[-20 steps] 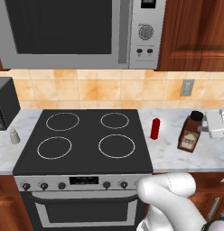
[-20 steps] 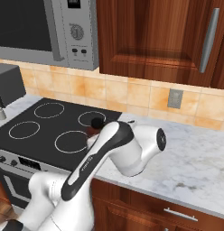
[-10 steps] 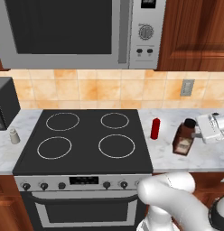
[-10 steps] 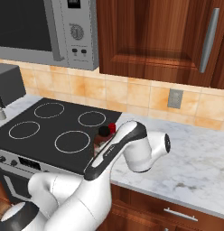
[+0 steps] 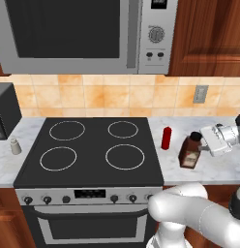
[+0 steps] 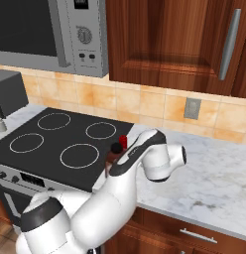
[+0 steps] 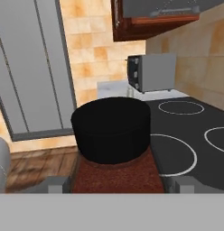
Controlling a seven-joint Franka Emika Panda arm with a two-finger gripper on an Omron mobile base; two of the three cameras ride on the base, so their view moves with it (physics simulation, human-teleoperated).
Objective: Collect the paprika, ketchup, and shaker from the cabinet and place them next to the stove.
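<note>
I have the paprika tilted above the worktop right of the stove, jaws clenched around its neck. It's a rigid, top-heavy bottle — better gripped at the shoulder. The ketchup stands near, between it and the stove — mind that.

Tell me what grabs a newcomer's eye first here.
The gripper at the brown paprika, which it holds above the counter right of the stove. The red ketchup stands upright between them. Across the stove, the small shaker sits on the left counter.
</note>
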